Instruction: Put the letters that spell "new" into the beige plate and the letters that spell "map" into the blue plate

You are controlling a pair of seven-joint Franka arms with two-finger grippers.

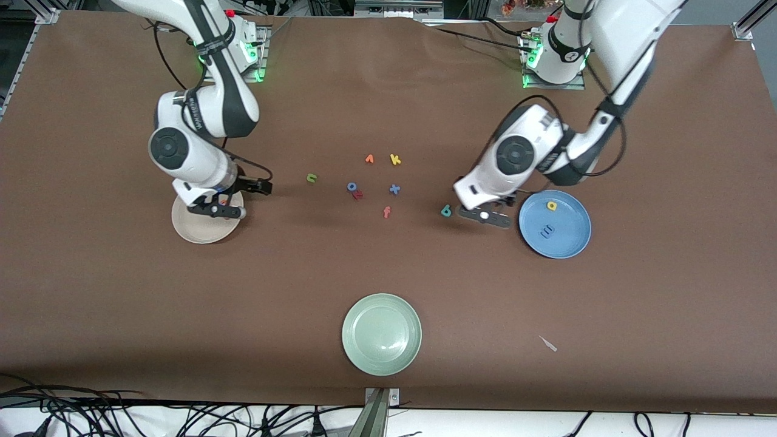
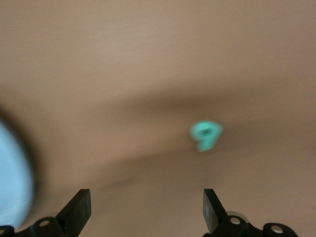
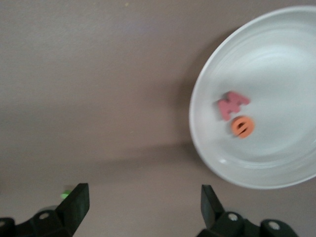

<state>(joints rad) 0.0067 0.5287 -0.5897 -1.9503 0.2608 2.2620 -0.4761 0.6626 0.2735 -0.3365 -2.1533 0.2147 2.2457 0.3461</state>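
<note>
The beige plate (image 1: 194,230) lies toward the right arm's end of the table. My right gripper (image 1: 217,210) hangs over its rim, open and empty (image 3: 143,195). In the plate (image 3: 286,74) lie the salmon-pink w (image 3: 231,104) and the orange e (image 3: 242,126). The green n (image 1: 312,178) lies on the cloth near the middle. The blue plate (image 1: 570,233) holds the yellow a (image 1: 552,206) and the periwinkle m (image 1: 548,230). My left gripper (image 1: 484,215) is low beside that plate, open and empty (image 2: 145,197), with the teal p (image 1: 447,210) (image 2: 206,135) on the cloth just past its fingertips.
Loose letters lie mid-table: an orange v shape (image 1: 369,159), a yellow k (image 1: 395,159), a blue o (image 1: 351,186) touching a red letter (image 1: 357,195), a blue x (image 1: 394,189), an orange-red f (image 1: 386,212). A pale green plate (image 1: 382,334) sits nearest the front camera.
</note>
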